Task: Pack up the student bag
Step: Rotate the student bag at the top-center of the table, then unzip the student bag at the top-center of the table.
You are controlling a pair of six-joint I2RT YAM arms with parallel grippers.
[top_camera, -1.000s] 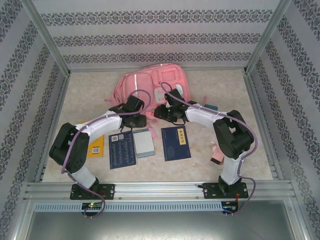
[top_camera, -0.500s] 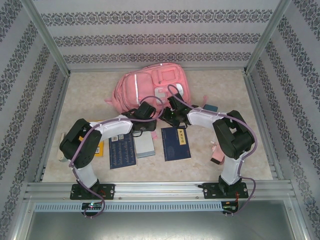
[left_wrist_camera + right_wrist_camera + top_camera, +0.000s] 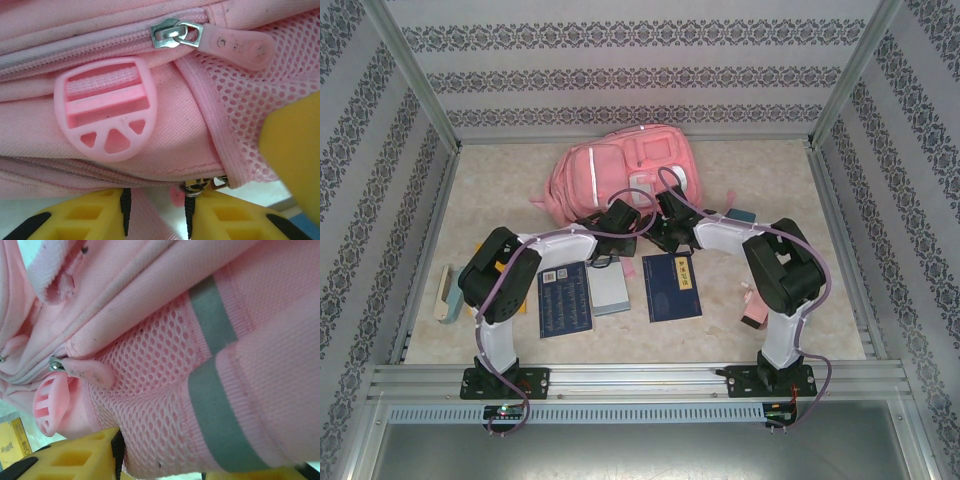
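Two grippers are nosed into one bag [image 3: 620, 170], so treat this as a soft-goods job. The bag lies flat at the far middle of the table [image 3: 500, 180], with its near edge against both grippers. The books [image 3: 671, 285] lie nearer the arms, apart from it.

Left gripper [image 3: 155, 210]: jaws narrow, with a fold of pink cloth in the gap. You cannot tell whether they clamp it or only straddle it. Right gripper [image 3: 162, 467]: jaws wider, with the mesh pocket [image 3: 150, 390] bulging between them. Again you cannot tell if it is pinched.

Handling, as a judgement:
- The cloth looks limp and light, so it will likely bunch and drag rather than lift as one piece. Expect the whole bag to slide on the smooth table when you tug.
- The mesh looks stretchy and easy to snag, so it is a poor hold.
- The rubber zip tab [image 3: 235, 45] is the best place to take hold for opening. It is small and floppy, so close squarely on it, just beyond the metal slider [image 3: 175, 34].
- The plastic buckle [image 3: 107, 110] is the only stiff part here. It is good for pinning the bag down and useless for opening it.
- Have one gripper anchor a seam or the buckle while the other pulls the tab along the zip line.
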